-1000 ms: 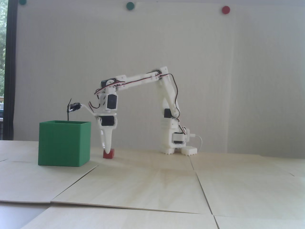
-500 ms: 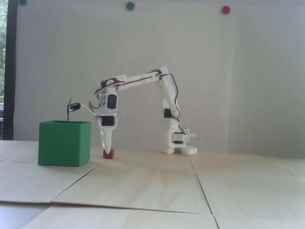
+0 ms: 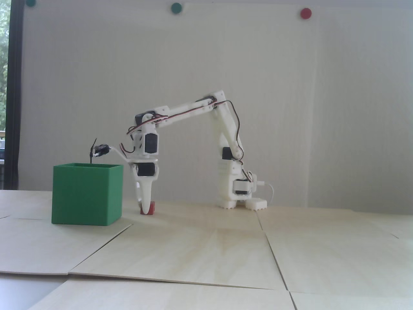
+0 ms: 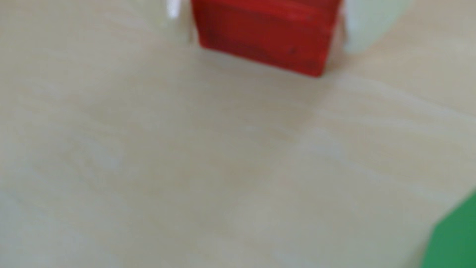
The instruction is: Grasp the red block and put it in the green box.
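Observation:
The small red block (image 3: 152,207) rests on the pale wooden table just right of the green box (image 3: 87,193), and my white finger hides most of it in the fixed view. My gripper (image 3: 146,211) points straight down with its tip at table level around the block. In the wrist view the red block (image 4: 262,28) fills the top centre, and my gripper (image 4: 268,43) has a white finger close on each side with thin gaps showing. It is open. A corner of the green box (image 4: 456,237) shows at the bottom right.
The arm's base (image 3: 240,193) stands at the back right of the block. On the wall are flat round dots: green (image 3: 176,7), red (image 3: 305,13). The table panels have seams and a raised edge (image 3: 100,240) in front of the box.
The arm has lowered since half a second ago. The gripper tip, then already beside the block, now reaches slightly lower around it to the table. Block and box have stayed put.

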You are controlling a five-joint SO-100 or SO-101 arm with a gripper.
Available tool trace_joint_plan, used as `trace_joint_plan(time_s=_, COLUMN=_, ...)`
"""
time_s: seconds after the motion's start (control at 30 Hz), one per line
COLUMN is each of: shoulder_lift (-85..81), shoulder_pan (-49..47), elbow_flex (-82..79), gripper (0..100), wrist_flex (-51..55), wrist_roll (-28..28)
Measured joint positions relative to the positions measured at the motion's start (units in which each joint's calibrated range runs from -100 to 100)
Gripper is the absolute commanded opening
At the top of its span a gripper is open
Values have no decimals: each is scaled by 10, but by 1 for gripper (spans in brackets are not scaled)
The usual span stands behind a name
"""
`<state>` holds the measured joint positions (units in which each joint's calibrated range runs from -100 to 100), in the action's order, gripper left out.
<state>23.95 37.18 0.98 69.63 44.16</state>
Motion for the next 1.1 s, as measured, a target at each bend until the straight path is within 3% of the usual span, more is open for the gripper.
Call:
trace_joint_plan(time_s=0.27, shoulder_lift=0, shoulder_pan=0, elbow_flex=0, gripper=20, wrist_flex=0, wrist_roll=0)
trace_joint_plan(time_s=0.33, shoulder_lift=0, shoulder_pan=0, elbow_flex=0, gripper=11, wrist_flex=0, wrist_roll=0)
trace_joint_plan(time_s=0.37, shoulder_lift=0, shoulder_pan=0, elbow_flex=0, gripper=2, wrist_flex=0, wrist_roll=0)
trace_joint_plan(time_s=0.4, shoulder_lift=0, shoulder_pan=0, elbow_flex=0, gripper=1, wrist_flex=0, wrist_roll=0)
trace_joint_plan(time_s=1.1, shoulder_lift=0, shoulder_pan=-15, elbow_flex=18, gripper=2, wrist_flex=0, wrist_roll=-2)
